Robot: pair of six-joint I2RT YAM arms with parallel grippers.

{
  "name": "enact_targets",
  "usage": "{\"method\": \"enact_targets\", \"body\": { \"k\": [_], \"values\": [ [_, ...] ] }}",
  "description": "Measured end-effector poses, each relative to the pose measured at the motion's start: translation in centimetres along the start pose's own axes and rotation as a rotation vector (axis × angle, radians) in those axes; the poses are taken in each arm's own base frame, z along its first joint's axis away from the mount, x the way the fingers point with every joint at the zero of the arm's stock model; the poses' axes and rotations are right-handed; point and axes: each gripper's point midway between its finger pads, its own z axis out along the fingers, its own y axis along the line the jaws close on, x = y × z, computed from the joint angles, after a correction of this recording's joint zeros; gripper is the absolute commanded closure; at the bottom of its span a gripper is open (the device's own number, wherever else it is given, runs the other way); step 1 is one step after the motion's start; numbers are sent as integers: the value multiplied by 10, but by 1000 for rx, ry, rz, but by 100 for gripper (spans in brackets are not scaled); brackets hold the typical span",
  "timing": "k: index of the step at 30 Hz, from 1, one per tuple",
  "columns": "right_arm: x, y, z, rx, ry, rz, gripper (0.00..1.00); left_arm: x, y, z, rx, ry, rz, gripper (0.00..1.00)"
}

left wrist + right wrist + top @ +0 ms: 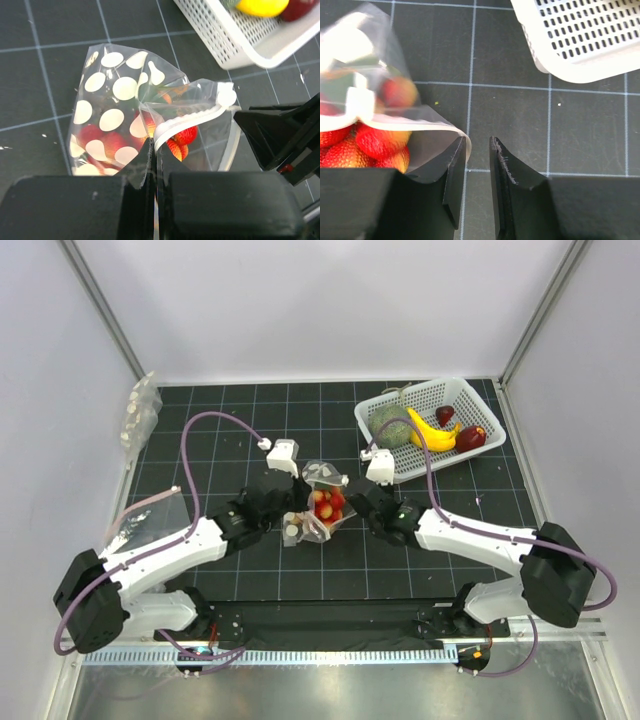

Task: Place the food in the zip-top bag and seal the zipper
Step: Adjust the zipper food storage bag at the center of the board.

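Top external view: on the table (250, 570), left of the basket (425, 386), the bag (318, 478) is seen between the two arms. The food (328, 504) already lies inside it, red through the dotted film, so filling is judged done and sealing is the step in hand. In the left wrist view the zipper (187, 120) is seen bowed and gaping, not yet pressed together. The left claw (154, 150) is clenched on one end of the zipper strip. The right claw (477, 145) is released, jaws a little apart with nothing between them, the bag's corner resting against one finger. Next, the strip's end should be taken between the right jaws and pressed shut along its length
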Motion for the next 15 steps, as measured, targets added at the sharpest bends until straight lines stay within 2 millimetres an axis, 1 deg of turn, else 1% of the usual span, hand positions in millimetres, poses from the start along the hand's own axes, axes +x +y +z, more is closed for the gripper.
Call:
{"method": "enact_targets", "body": {
  "k": [4, 6, 7, 8, 11, 15],
  "values": [
    [-2, -2, 0, 23, 4, -7, 70, -12, 4, -7, -20, -40, -3, 100],
    [-4, -3, -2, 20, -2, -2, 69, -13, 5, -8, -22, -44, 2, 100],
    [-6, -3, -4, 10, -6, 5, 68, -12, 5, -7, -22, -43, 6, 100],
    [-7, -2, -6, -9, -11, 15, 63, -12, 4, -7, -17, -40, 8, 100],
    [-9, -1, -17, -84, -38, 54, 54, -11, -1, -8, 13, -30, 9, 100],
    [-14, 7, -25, -162, -58, 80, 52, -11, -11, -7, 63, -28, 2, 100]
  ]
}}
